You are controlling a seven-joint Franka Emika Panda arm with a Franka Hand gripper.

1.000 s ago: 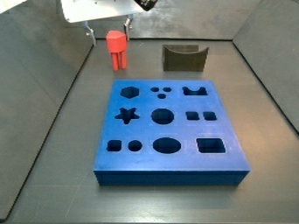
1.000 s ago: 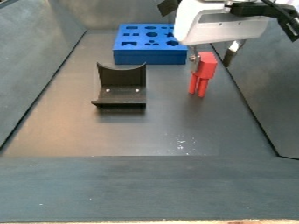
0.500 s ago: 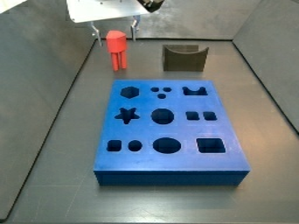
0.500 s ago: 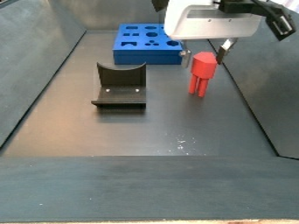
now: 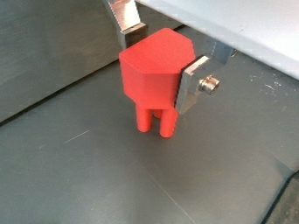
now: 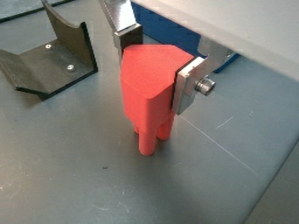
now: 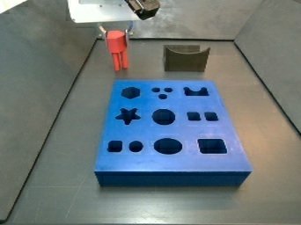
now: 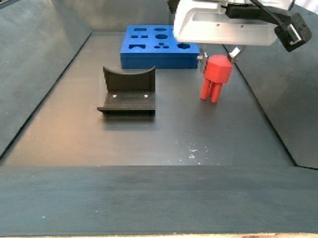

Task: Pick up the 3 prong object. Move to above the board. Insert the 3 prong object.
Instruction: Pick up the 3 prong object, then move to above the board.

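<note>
The red 3 prong object stands upright, prongs down, on the dark floor behind the far left corner of the blue board. My gripper is over it, shut on its upper body. In both wrist views the silver fingers press on opposite sides of the red object, with its prongs at or just above the floor. In a side view the gripper holds the object near the board's corner.
The dark fixture stands behind the board, to the right of the object; it also shows in a side view and a wrist view. The board has several shaped holes. Grey walls enclose the floor.
The fingers have closed in on the red object, and the gripper body has shifted slightly. The object stays at about the same spot.
</note>
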